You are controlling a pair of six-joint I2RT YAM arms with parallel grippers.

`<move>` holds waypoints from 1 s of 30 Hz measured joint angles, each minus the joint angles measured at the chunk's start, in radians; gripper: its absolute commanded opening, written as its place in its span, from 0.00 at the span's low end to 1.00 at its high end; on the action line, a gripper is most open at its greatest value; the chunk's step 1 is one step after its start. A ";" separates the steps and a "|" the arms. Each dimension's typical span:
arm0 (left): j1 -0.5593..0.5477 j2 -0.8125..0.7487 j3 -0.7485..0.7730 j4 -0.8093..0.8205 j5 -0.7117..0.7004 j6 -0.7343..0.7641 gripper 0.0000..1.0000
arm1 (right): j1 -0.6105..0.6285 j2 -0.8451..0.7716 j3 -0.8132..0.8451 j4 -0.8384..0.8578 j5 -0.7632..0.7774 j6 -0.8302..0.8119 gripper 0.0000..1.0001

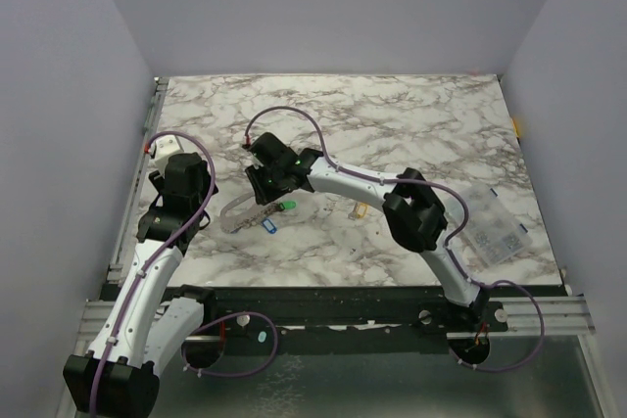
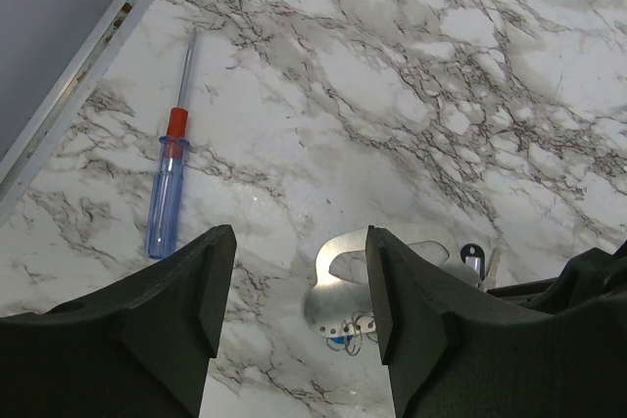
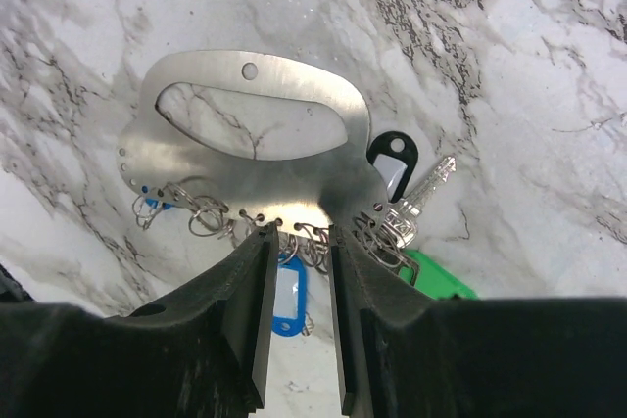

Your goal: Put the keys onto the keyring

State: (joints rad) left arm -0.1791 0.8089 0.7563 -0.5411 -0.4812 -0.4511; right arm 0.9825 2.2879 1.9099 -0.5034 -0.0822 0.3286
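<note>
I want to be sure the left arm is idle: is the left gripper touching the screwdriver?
Apart. In the left wrist view, bare marble shows between the screwdriver and the nearest finger of the open left gripper.

Counter (image 1: 411, 115): white marble pattern with grey veining. You see it bare across most of the far half.
Screwdriver (image 2: 167, 193): clear blue handle, red collar, thin metal shaft. You find it lying flat on the counter by the left edge, its shaft tip nearer the side rail than its handle.
Side rail (image 2: 88, 56): metal strip running along the counter's left edge.
Box (image 1: 495, 227): clear plastic, shallow, with a dotted label on top. Look for it near the counter's right front corner.
Front rail (image 1: 549, 312): aluminium profile along the near edge.
Walls (image 1: 323, 7): plain pale grey, enclosing three sides.
Yellow speck (image 1: 516, 126): at the right edge, too small for you to identify.
</note>
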 measured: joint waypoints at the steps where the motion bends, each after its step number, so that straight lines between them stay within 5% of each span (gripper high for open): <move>1: 0.000 0.000 0.000 0.000 0.000 0.000 0.62 | 0.003 -0.006 0.000 -0.001 0.004 0.006 0.36; 30: 0.000 0.001 0.000 0.000 -0.001 0.000 0.61 | 0.007 -0.010 -0.044 -0.066 0.074 0.075 0.32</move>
State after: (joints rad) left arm -0.1791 0.8097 0.7563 -0.5415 -0.4820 -0.4511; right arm 0.9894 2.2776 1.8656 -0.5697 -0.0086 0.4034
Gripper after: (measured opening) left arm 0.616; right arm 0.321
